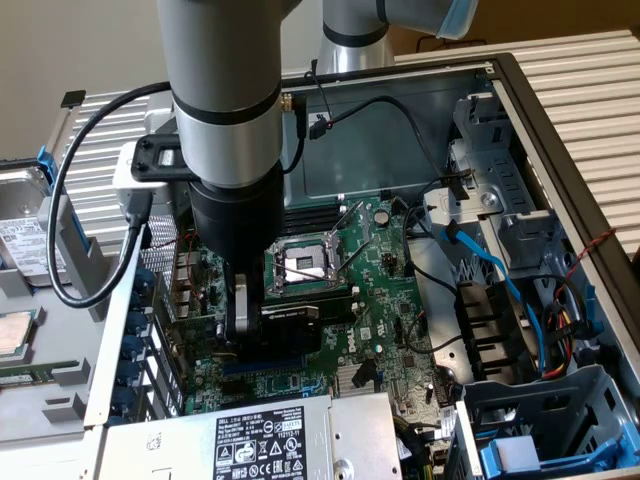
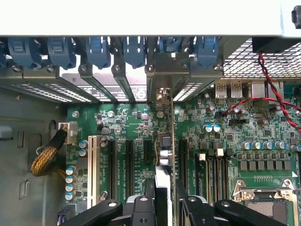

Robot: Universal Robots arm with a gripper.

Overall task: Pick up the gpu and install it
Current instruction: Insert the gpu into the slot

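The gpu (image 1: 288,318) stands on edge over the green motherboard (image 1: 390,290), its black shroud with a small label facing the exterior view's near side. My gripper (image 1: 245,312) comes straight down from the arm and is shut on the card's upper edge. From the wrist, the gpu (image 2: 164,146) shows edge-on, running between the black expansion slots toward its silver bracket (image 2: 162,92) at the case's rear openings. The black fingers (image 2: 141,207) press on both sides of the card, with the gripper (image 2: 164,203) centred on it. Whether the card sits fully in a slot I cannot tell.
The open CPU socket (image 1: 305,265) lies just beyond the card. A power supply (image 1: 260,440) borders the board's near edge; blue cables (image 1: 500,270) and a drive cage fill the exterior view's right. Blue slot latches (image 2: 94,49), a red-black twisted wire (image 2: 273,89) and a braided cable (image 2: 47,157) are close by.
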